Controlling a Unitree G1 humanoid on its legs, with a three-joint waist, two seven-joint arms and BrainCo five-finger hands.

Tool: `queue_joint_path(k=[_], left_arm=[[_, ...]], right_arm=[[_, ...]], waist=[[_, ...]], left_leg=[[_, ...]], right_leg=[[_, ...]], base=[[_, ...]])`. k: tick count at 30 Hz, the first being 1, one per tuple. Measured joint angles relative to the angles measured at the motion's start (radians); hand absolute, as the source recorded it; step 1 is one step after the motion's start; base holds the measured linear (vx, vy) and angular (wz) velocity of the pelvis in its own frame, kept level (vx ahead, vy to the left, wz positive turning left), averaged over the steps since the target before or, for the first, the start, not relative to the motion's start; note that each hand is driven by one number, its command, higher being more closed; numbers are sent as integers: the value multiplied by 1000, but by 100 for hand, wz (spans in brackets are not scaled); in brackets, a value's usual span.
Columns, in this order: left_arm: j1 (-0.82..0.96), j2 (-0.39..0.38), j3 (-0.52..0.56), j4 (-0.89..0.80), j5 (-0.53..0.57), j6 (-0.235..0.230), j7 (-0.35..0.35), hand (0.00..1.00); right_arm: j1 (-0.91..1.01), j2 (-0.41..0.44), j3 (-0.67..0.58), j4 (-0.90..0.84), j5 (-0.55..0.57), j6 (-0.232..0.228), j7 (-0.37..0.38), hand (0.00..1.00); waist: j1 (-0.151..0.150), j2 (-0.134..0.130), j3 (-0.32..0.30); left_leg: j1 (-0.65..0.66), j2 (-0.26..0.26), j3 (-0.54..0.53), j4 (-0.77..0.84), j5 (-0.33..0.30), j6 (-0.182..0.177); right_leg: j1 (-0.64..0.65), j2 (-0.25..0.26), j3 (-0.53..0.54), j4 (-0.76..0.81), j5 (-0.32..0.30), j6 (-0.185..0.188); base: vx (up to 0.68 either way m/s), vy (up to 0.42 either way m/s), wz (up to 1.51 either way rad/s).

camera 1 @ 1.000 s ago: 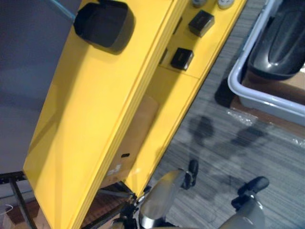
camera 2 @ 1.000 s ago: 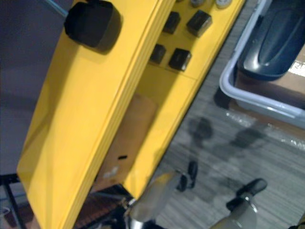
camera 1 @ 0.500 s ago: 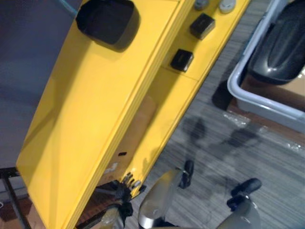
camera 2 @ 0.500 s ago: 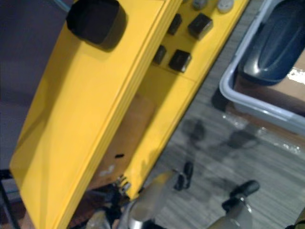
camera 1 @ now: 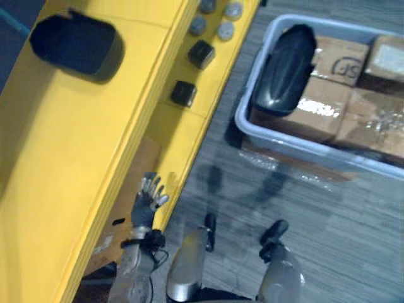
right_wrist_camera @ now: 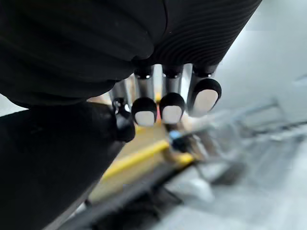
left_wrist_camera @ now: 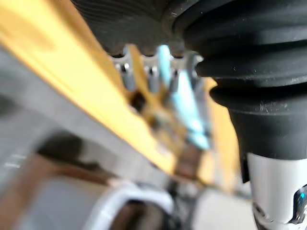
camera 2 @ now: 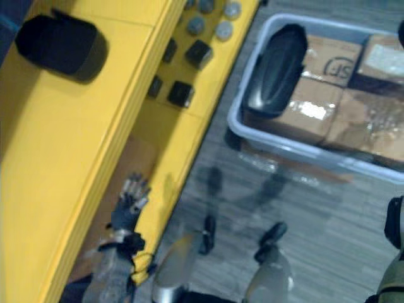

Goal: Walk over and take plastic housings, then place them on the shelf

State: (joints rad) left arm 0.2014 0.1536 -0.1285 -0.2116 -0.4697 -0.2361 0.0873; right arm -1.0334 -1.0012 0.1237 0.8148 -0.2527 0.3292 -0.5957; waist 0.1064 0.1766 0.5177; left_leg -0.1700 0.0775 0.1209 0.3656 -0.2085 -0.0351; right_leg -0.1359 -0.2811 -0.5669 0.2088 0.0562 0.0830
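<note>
Left robot hand (camera 1: 144, 211) risen beside yellow shelf (camera 1: 63, 158), fingers spread

2 hands, both empty.
Left hand (camera 1: 146, 205) is held up, fingers spread apart; right hand (right_wrist_camera: 171, 103) keeps its fingers curled in, side by side.

The place looked like a stockroom or workshop store, not a home. A long yellow shelf (camera 1: 76, 158) ran along the left, and its tiers held loose parts. A black housing (camera 1: 76, 45) sat on the top tier. Small black blocks (camera 1: 201, 53) and grey round caps (camera 1: 226, 29) were set out on a lower tier at the far end. A brown carton (camera 1: 144, 161) was tucked underneath. To the right, on grey striped carpet (camera 1: 341, 227), stood a grey bin (camera 1: 297, 145) packed with cardboard boxes (camera 1: 344, 60). A second housing (camera 1: 285, 69) lay on them at the bin's left end.
</note>
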Motion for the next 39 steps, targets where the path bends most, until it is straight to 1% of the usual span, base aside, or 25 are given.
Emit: queue_joint_path(k=[1, 2, 4, 5, 6, 7, 8, 9, 10, 11, 13, 14, 16, 17, 19, 20, 22, 23, 24, 26, 28, 30, 32, 35, 39], left_arm=[[-16, 1, 3, -11, 15, 5, 2, 0], [-66, 18, 2, -41, 42, 34, -1, 0], [-105, 44, -5, -46, 62, 60, -7, 0], [-153, 65, -10, -44, 125, 87, -7, 0], [-190, 81, -15, -44, 153, 110, -8, 0], [-247, 98, -16, -40, 172, 145, -9, 0], [-280, 109, -17, -32, 175, 158, -9, 0], [-344, 131, -17, 0, 175, 176, -10, 0], [-421, 153, -20, 61, 168, 216, -11, 0], [-457, 161, -20, 94, 160, 236, -14, 0], [-575, 177, -20, 244, 71, 306, -23, 0], [-596, 177, -21, 275, 40, 325, -23, 0], [-643, 177, -34, 361, -91, 386, -24, 0], [-650, 176, -41, 375, -126, 400, -24, 0], [-656, 148, -53, 417, -246, 455, -24, 0], [-656, 143, -55, 424, -277, 467, -24, 0], [-654, 137, -76, 451, -353, 505, -24, 0], [-654, 137, -79, 454, -364, 510, -24, 0], [-653, 137, -82, 461, -394, 520, -24, 0], [-644, 136, -83, 475, -445, 538, -26, 0], [-631, 136, -84, 477, -477, 541, -30, 0], [-611, 135, -92, 479, -552, 545, -50, 0], [-589, 136, -92, 479, -599, 543, -56, 0], [-582, 136, -94, 479, -625, 540, -62, 0], [-583, 136, -95, 479, -625, 532, -65, 0]], right_arm=[[27, 8, -11, -27, -16, -5, 0, 100], [98, 49, -32, -92, -66, -10, 1, 100], [138, 85, -33, -126, -89, -17, 4, 100], [177, 116, -33, -160, -121, -31, 10, 100], [207, 136, -33, -191, -142, -44, 14, 100], [240, 157, -33, -235, -170, -57, 24, 100], [256, 167, -33, -257, -184, -68, 30, 100], [288, 192, -33, -304, -209, -93, 32, 100], [324, 227, -33, -352, -241, -133, 34, 100], [337, 242, -33, -371, -259, -155, 34, 100], [400, 316, -32, -460, -326, -248, 32, 100], [415, 331, -32, -479, -350, -273, 32, 100], [457, 375, -27, -540, -434, -364, 30, 100], [464, 380, -24, -549, -452, -384, 29, 100], [486, 385, -14, -573, -519, -461, 29, 100], [491, 385, -10, -573, -530, -477, 29, 100], [525, 386, 13, -574, -573, -527, 31, 100], [531, 386, 20, -574, -587, -537, 33, 100], [539, 389, 30, -575, -609, -563, 41, 100], [557, 389, 49, -597, -641, -598, 71, 100], [562, 389, 58, -607, -647, -609, 78, 100], [580, 389, 61, -610, -665, -627, 95, 100], [601, 389, 78, -610, -667, -631, 107, 100], [625, 389, 100, -610, -671, -635, 121, 100], [640, 389, 141, -608, -686, -664, 125, 100]], waist=[[-4, -2, -3], [-14, -13, -19], [-15, -31, -42], [-23, -48, -61], [-31, -58, -75], [-43, -69, -81], [-46, -75, -86], [-49, -89, -103], [-51, -102, -139], [-56, -106, -150], [-75, -135, -199], [-81, -143, -206], [-108, -168, -233], [-113, -171, -235], [-122, -175, -241], [-122, -175, -241], [-122, -177, -259], [-121, -178, -261], [-120, -180, -262], [-119, -181, -263], [-119, -181, -264], [-118, -187, -268], [-118, -196, -284], [-117, -207, -301], [-117, -216, -325]], left_leg=[[19, 1, 1, -16, 2, -4], [73, 7, 16, -51, 5, -8], [91, 10, 35, -63, 5, -8], [109, 11, 51, -70, 5, -8], [124, 11, 56, -77, 5, -8], [150, 10, 61, -82, 4, -10], [163, 11, 69, -83, 3, -11], [182, 12, 93, -86, 3, -11], [194, 13, 113, -97, 3, -11], [201, 13, 118, -102, 3, -11], [229, 16, 157, -116, 3, -11], [235, 16, 166, -117, 3, -11], [247, 16, 185, -117, 3, -11], [252, 16, 195, -117, 3, -11], [266, 17, 205, -116, 3, -11], [271, 16, 210, -116, 3, -11], [275, 15, 216, -116, 3, -11], [275, 16, 216, -116, 3, -11], [276, 16, 216, -116, 3, -11], [275, 17, 216, -116, 2, -12], [273, 17, 216, -119, 1, -14], [273, 18, 215, -131, -4, -22], [269, 19, 216, -133, -5, -24], [268, 19, 216, -134, -6, -24], [253, 20, 216, -130, -6, -23]], right_leg=[[14, 3, 0, -6, 0, 0], [46, 14, 4, -19, 0, 0], [54, 21, 17, -33, 0, 0], [69, 25, 20, -49, 0, 0], [81, 27, 21, -57, 2, 3], [109, 31, 23, -72, 6, 9], [119, 33, 25, -80, 8, 10], [139, 39, 36, -102, 14, 15], [143, 48, 52, -126, 27, 15], [149, 52, 56, -138, 33, 15], [164, 65, 83, -177, 51, 13], [170, 67, 90, -186, 54, 14], [177, 71, 109, -205, 61, 14], [177, 73, 114, -206, 64, 13], [180, 75, 133, -211, 75, 9], [185, 76, 135, -215, 77, 9], [195, 78, 137, -230, 82, 11], [197, 80, 137, -234, 84, 10], [201, 82, 136, -240, 87, 10], [207, 86, 136, -257, 100, 8], [207, 89, 136, -264, 106, 5], [207, 93, 135, -278, 116, 4], [205, 96, 135, -288, 126, 1], [205, 97, 133, -288, 129, -1], [192, 96, 130, -289, 132, -6]], base=[[94, -25, -17], [67, -12, -21], [73, 3, -26], [69, 30, -20], [63, 38, -13], [37, 39, -9], [20, 39, -18], [11, 44, -34], [12, 37, -33], [9, 27, -33], [14, 19, -37], [16, 17, -39], [3, 18, -28], [-15, 24, -28], [-38, 31, -27], [-53, 28, -15], [-51, 11, -2], [-58, -3, 4], [-74, -6, 4], [-99, -6, 1], [-91, 1, -2], [-103, 7, 2], [-100, 12, -1], [-95, 16, 0], [-98, 10, -1]])
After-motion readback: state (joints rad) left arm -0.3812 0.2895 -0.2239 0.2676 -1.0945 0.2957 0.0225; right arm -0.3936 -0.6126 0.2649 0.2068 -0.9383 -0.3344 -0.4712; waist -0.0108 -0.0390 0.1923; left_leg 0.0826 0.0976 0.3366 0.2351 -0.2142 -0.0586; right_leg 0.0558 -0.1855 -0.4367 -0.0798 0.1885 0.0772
